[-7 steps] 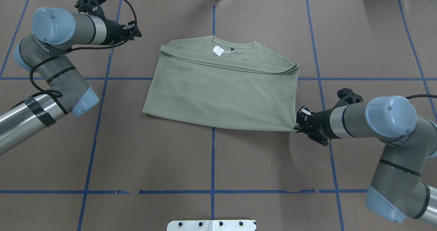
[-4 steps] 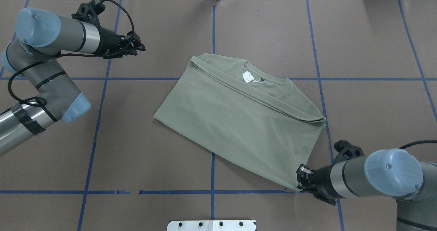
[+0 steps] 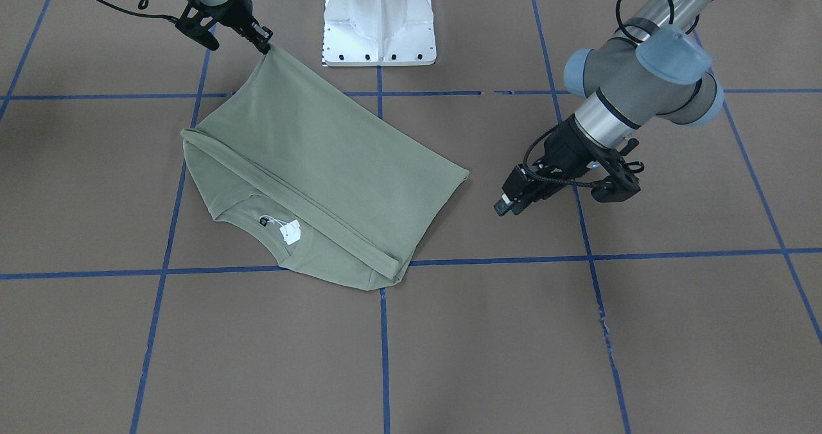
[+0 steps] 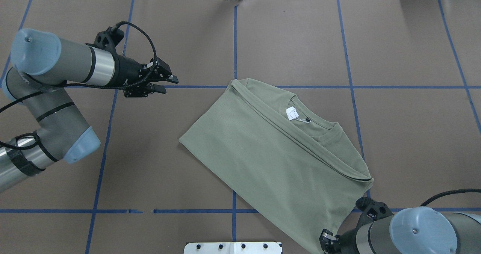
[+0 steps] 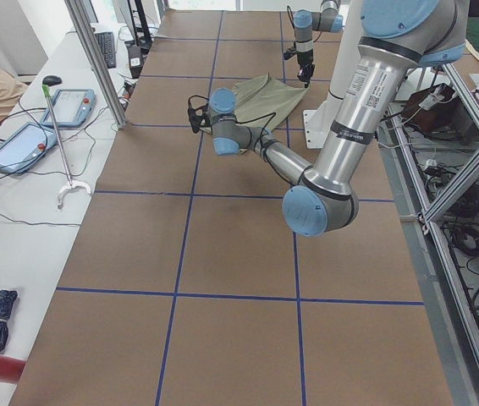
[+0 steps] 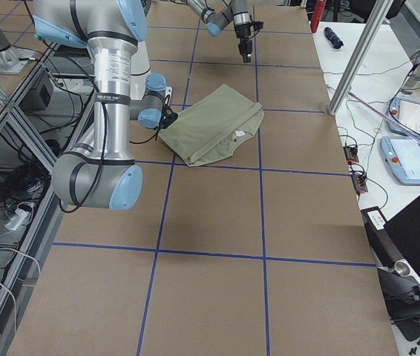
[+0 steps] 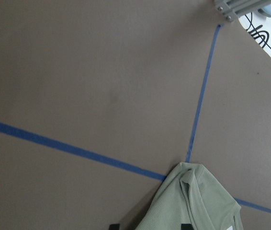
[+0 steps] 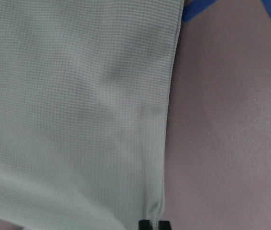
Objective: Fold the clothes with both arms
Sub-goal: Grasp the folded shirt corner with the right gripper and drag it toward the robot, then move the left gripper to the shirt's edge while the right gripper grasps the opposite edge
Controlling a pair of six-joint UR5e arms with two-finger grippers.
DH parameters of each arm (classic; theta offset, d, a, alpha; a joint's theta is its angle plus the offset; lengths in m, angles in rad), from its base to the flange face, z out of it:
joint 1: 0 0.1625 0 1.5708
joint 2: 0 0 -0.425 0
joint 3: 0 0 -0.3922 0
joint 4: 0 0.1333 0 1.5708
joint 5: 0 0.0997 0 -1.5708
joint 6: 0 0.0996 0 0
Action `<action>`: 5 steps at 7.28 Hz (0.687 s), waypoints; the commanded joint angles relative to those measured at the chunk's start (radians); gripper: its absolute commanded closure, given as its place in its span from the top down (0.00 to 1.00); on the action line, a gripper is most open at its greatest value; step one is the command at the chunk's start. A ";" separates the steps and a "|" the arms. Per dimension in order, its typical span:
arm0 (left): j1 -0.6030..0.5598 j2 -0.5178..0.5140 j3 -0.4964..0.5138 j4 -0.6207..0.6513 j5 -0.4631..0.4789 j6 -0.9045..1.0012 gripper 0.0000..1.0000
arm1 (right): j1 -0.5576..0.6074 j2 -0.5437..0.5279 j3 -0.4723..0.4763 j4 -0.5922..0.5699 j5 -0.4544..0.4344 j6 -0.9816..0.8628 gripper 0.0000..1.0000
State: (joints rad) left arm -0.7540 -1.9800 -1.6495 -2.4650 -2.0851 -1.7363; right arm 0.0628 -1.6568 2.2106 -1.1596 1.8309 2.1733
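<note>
From where I stand, the right gripper (image 3: 264, 45) is pinched tight on one hem corner of the shirt (image 4: 274, 160). In its wrist view the two fingertips (image 8: 146, 224) sit together on the very edge of the knit. That corner is drawn close in to the white pedestal (image 3: 379, 17), at the robot's edge of the table (image 4: 300, 40). The rest of the sage-green shirt lies flat but skewed across the blue tape lines. Its sleeves are already folded in, and the collar and white paper tag (image 4: 292, 113) face up at the far side.

The left gripper (image 4: 169, 83) hangs well above the brown cover with its jaws apart and nothing in them. It is well apart from the cloth and points towards it. Its own camera has the shirt's shoulder corner (image 7: 188, 172) straight ahead between the finger ends.

To my eye this is the repositioning part of the fold: one arm has the garment by a corner while the other is free. The bottom-to-collar fold isn't done yet. Next, I'd say the left gripper needs to travel in low and take a corner on its own side. Then both arms can square the shirt to the grid and carry one edge over evenly. With only one corner pulled, the cloth would likely twist further.
</note>
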 commanded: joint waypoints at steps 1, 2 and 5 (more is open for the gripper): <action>0.053 0.025 -0.013 0.000 0.005 -0.022 0.66 | -0.014 -0.003 0.017 -0.002 -0.018 0.002 1.00; 0.083 0.035 -0.013 0.000 0.037 -0.022 0.68 | 0.014 -0.001 0.021 -0.003 -0.022 0.000 1.00; 0.183 0.040 0.032 0.011 0.118 -0.020 0.68 | 0.242 0.009 0.040 -0.005 -0.022 -0.012 1.00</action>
State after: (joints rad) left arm -0.6008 -1.9392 -1.6402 -2.4622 -1.9883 -1.7576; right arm 0.1999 -1.6534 2.2527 -1.1630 1.8080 2.1712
